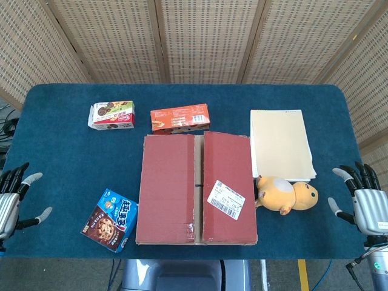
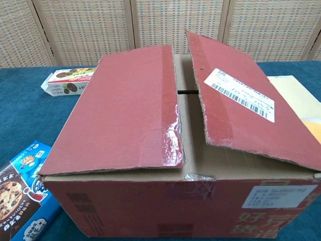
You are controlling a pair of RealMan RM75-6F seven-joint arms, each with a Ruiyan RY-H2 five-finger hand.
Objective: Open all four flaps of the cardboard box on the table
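While both hands sit off at the table edges, the cardboard box stands at the near middle of the blue table, its two top flaps still lying down. The left flap lies roughly flat; the right flap, with a white barcode label, is tilted up along the centre seam, as the chest view shows, leaving a gap between them. Left hand hovers at the table's left edge, fingers spread, holding nothing, well apart from the box. Right hand at the right edge, same: fingers spread, empty, near but not touching the orange plush toy. The plush lies just beside the box's right side, below a cream paper pad. A blue cookie box lies near the box's left front corner. Behind the box: an orange snack box just beyond its far edge, and a white cookie box further left. A woven screen backs the table.
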